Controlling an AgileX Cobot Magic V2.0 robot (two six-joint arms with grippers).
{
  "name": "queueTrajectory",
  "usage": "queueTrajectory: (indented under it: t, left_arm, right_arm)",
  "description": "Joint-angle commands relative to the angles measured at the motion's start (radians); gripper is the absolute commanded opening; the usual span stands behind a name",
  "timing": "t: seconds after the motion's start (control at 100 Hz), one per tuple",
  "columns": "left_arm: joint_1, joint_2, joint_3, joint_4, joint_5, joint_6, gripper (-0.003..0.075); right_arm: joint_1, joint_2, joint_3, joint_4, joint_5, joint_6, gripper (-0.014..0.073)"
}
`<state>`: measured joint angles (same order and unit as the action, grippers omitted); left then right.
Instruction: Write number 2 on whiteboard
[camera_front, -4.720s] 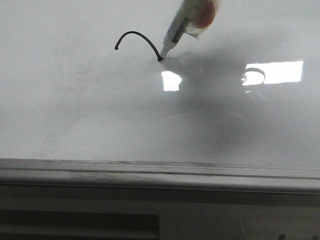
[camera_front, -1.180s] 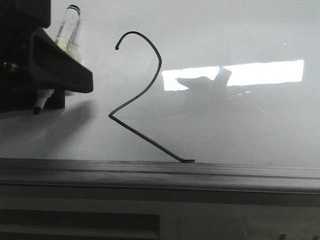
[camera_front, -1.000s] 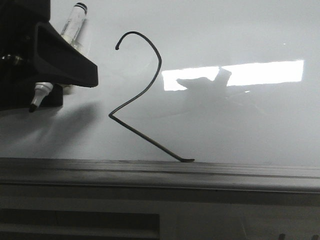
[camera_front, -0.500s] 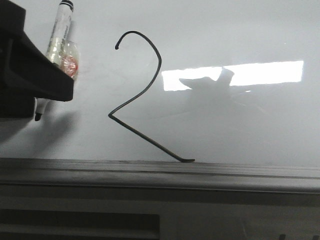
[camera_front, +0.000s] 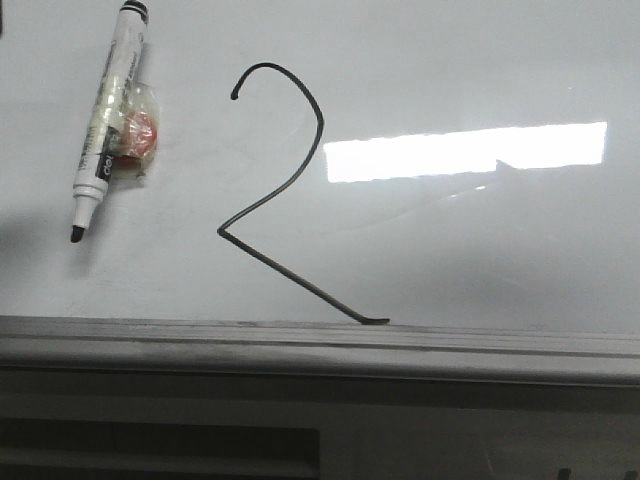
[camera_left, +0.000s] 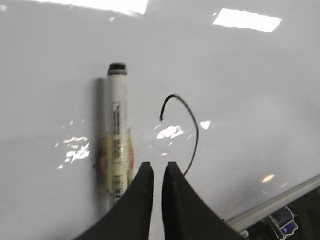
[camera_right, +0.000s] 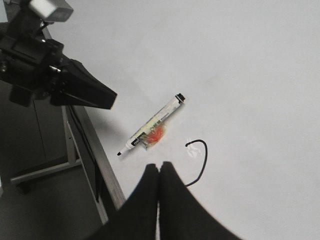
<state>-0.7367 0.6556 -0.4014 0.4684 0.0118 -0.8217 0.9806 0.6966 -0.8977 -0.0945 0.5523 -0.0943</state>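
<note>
The number 2 (camera_front: 275, 190) is drawn in thin black line on the whiteboard (camera_front: 450, 250), its base stroke ending at the near frame. A white marker (camera_front: 108, 125) with its black tip uncapped lies flat on the board left of the 2, held by nothing. My left gripper (camera_left: 156, 167) hovers above the marker (camera_left: 116, 140) and the hook of the 2 (camera_left: 187, 125); its jaws stand slightly apart and empty. My right gripper (camera_right: 159, 167) is shut and empty, high above the board. Neither gripper shows in the front view.
The board's grey metal frame (camera_front: 320, 345) runs along the near edge. In the right wrist view the left arm (camera_right: 50, 75) hangs over the board's edge (camera_right: 92, 145), with dark floor beyond it. A bright rectangular light reflection (camera_front: 465, 150) lies right of the 2.
The left gripper, which held the marker at the left of the front view, has let it go and drawn out of that view. The marker now lies on the board.
</note>
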Motion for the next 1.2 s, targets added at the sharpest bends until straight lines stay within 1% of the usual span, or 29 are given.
queueTrajectory:
  t: [0.0,0.04,0.1,0.17,0.21,0.26,0.36,0.58,1.19]
  left_arm:
    - [0.000,-0.058,0.018,0.084,-0.170,0.001,-0.0019]
    - [0.000,-0.085,0.054,0.107,-0.210,0.001,-0.0019]
    - [0.000,-0.121,0.091,0.123,-0.219,0.001,-0.0019]
    - [0.000,-0.156,0.130,0.122,-0.217,0.001,-0.0019]
    - [0.000,-0.175,0.147,0.125,-0.220,0.001,-0.0019]
    - [0.000,-0.195,0.159,0.156,-0.221,0.013,-0.0019]
    - [0.000,-0.218,0.163,0.241,-0.229,0.021,-0.0019]
    - [0.000,-0.223,0.163,0.243,-0.330,0.021,-0.0019]
    - [0.000,-0.223,0.163,0.243,-0.325,0.021,-0.0019]
  right_arm:
    - [-0.005,-0.102,0.080,-0.030,-0.153,0.001,-0.0067]
    - [-0.005,-0.148,0.148,-0.030,-0.205,0.001,-0.0067]
    - [-0.005,-0.226,0.231,-0.032,-0.245,0.008,-0.0067]
    - [-0.012,-0.303,0.321,-0.039,-0.231,0.018,-0.0067]
    - [-0.017,-0.341,0.371,-0.039,-0.230,0.051,-0.0067]
    - [-0.029,-0.378,0.423,-0.039,-0.232,0.094,-0.0067]
    - [-0.059,-0.427,0.495,-0.039,-0.235,0.131,-0.0067]
    - [-0.063,-0.442,0.521,-0.028,-0.232,0.133,-0.0071]
    - [-0.063,-0.442,0.521,-0.028,-0.232,0.133,-0.0071]
